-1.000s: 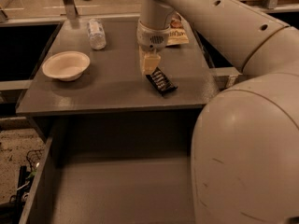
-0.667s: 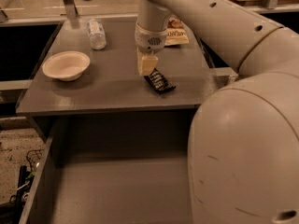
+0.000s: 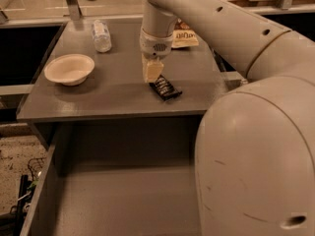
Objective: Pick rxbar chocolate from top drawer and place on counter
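Observation:
The rxbar chocolate (image 3: pixel 165 88), a small black wrapper with white text, lies flat on the grey counter (image 3: pixel 113 90) near its front edge. My gripper (image 3: pixel 151 73) hangs pointing down just above and to the left of the bar, at its far end. I cannot tell if it touches the bar. The top drawer (image 3: pixel 44 191) stands pulled out below the counter, and its flat grey bottom shows nothing on it. My arm's large cream body hides the drawer's right part.
A white bowl (image 3: pixel 69 69) sits on the counter's left side. A clear plastic bottle (image 3: pixel 101 35) lies at the back left. A tan-and-brown snack bag (image 3: pixel 184 34) lies at the back, behind my arm. Dark recesses flank the counter.
The gripper and the bar have both drifted slightly left in the picture and keep about the same offset. The bar stays lying on the counter.

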